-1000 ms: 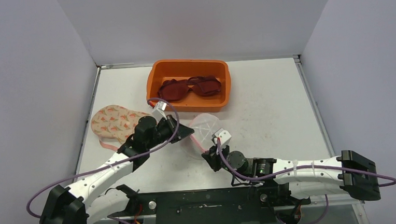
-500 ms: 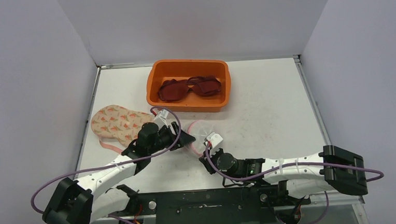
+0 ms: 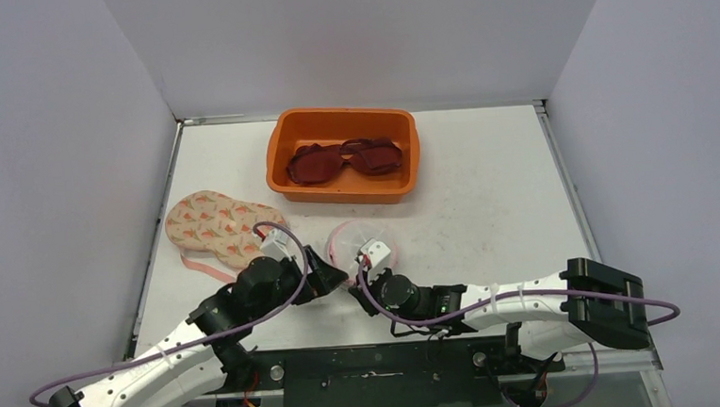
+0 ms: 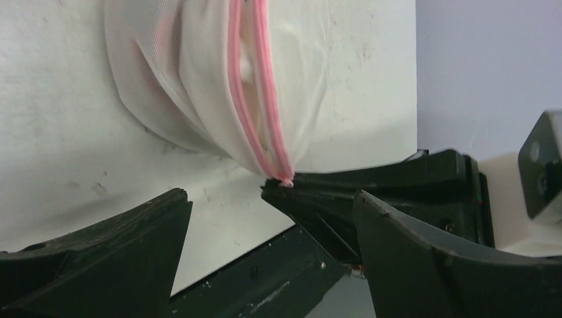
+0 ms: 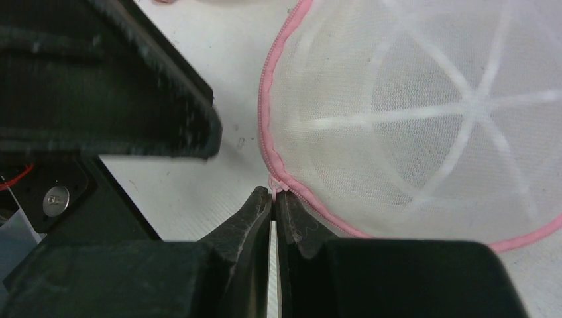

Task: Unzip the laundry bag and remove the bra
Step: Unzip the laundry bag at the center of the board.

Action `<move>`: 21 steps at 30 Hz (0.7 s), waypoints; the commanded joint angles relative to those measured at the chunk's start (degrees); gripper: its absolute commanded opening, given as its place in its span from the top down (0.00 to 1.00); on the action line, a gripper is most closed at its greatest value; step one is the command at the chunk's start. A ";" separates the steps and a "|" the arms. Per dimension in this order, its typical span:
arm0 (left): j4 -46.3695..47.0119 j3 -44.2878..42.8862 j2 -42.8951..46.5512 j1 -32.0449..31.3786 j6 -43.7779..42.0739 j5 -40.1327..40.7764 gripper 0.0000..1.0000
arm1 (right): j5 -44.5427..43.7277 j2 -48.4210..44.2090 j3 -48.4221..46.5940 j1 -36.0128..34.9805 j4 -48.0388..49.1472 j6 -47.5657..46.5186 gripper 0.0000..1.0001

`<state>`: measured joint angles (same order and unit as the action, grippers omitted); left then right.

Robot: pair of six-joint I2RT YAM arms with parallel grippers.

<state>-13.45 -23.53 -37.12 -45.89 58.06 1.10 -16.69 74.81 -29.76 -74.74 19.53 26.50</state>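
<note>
From above. Finds the laundry bag point(image 3: 363, 244) held up off the table point(image 3: 489, 205) at its near edge, just ahead of both grippers. Puts the left gripper point(image 3: 330, 273) at the bag's near-left edge, spread wide and holding nothing. Puts the right gripper point(image 3: 359, 281) at the bag's near edge, pinched tight. Places a patterned bra point(image 3: 218, 226) outside the bag on its left, and a dark red bra point(image 3: 346, 157) in an orange tub point(image 3: 337, 192) beyond the bag. Cannot tell whether anything lies inside the bag.

From the left wrist. Shows the left gripper point(image 4: 270, 199) gaping over bare table. Catches the right gripper point(image 4: 283, 183) clamping the zip tab point(image 4: 286, 177) at the bag's near point, with the pink zip tapes point(image 4: 255, 99) slightly parted above it.

From the right wrist. Confirms the right gripper point(image 5: 273, 205) nipped on the tab point(image 5: 274, 187), with one of the left gripper's fingers point(image 5: 119, 99) close at the bag's left.

Risks slipping off so small a tab if pulled askew. May drag the whole light bag along rather than run the zip, with nothing pinning it. Could knock the grippers together, crowded as they are. Could snag the patterned bra lying near the left arm.
</note>
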 commanded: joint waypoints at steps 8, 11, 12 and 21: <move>2.93 -1.26 -4.07 -10.86 11.40 17.92 0.23 | 3.39 3.33 -4.26 -0.58 4.02 -0.40 0.95; 5.95 -0.96 -7.18 -10.81 11.48 18.23 0.31 | 3.74 3.11 -3.98 -0.58 4.18 -0.20 0.95; 6.32 -0.85 -8.29 -10.78 11.67 18.32 0.34 | 3.83 2.95 -3.86 -0.58 4.32 -0.10 0.95; 9.40 0.49 -9.93 -10.78 12.21 20.31 0.67 | 3.68 1.89 -2.69 -0.67 4.33 0.58 0.95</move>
<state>-8.12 -23.24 -47.55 -56.53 70.02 18.68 -13.17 78.13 -31.70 -74.78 20.53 26.39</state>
